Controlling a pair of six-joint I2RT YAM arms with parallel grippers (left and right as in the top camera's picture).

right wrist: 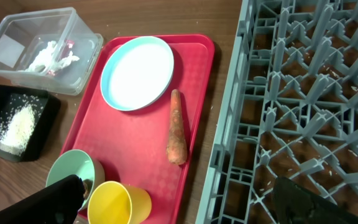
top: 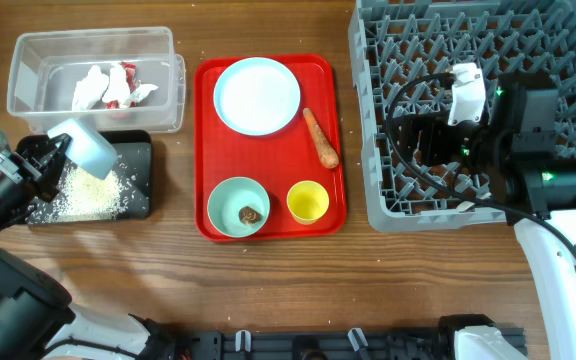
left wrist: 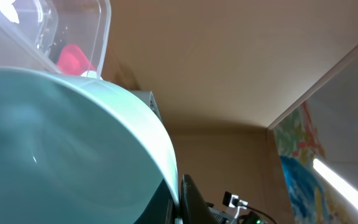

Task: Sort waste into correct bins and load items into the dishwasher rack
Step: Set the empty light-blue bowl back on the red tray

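My left gripper (top: pixel 53 155) is shut on the rim of the small pale blue bowl (top: pixel 86 147) and holds it tipped over the black tray (top: pixel 140 160), where white rice (top: pixel 88 192) lies. In the left wrist view the bowl (left wrist: pixel 61 149) fills the left side, next to a finger (left wrist: pixel 188 202). The clear tub (top: pixel 28 60) holds paper scraps (top: pixel 108 85). The pale blue plate (top: pixel 257 95), carrot (top: pixel 320 138), yellow cup (top: pixel 308 201) and mint green bowl (top: pixel 238 207) with a brown lump (top: pixel 251 214) sit on the red tray (top: pixel 268 160). My right gripper (top: pixel 408 135) hangs open and empty over the rack's (top: pixel 558 40) left part.
The right wrist view shows the open right gripper (right wrist: pixel 179 202) above the red tray's (right wrist: pixel 135 143) right rim and the rack's (right wrist: pixel 303 93) edge, with the carrot (right wrist: pixel 176 127), the yellow cup (right wrist: pixel 114 202) and the plate (right wrist: pixel 137 71) ahead. Bare wooden table (top: pixel 268 290) lies in front.
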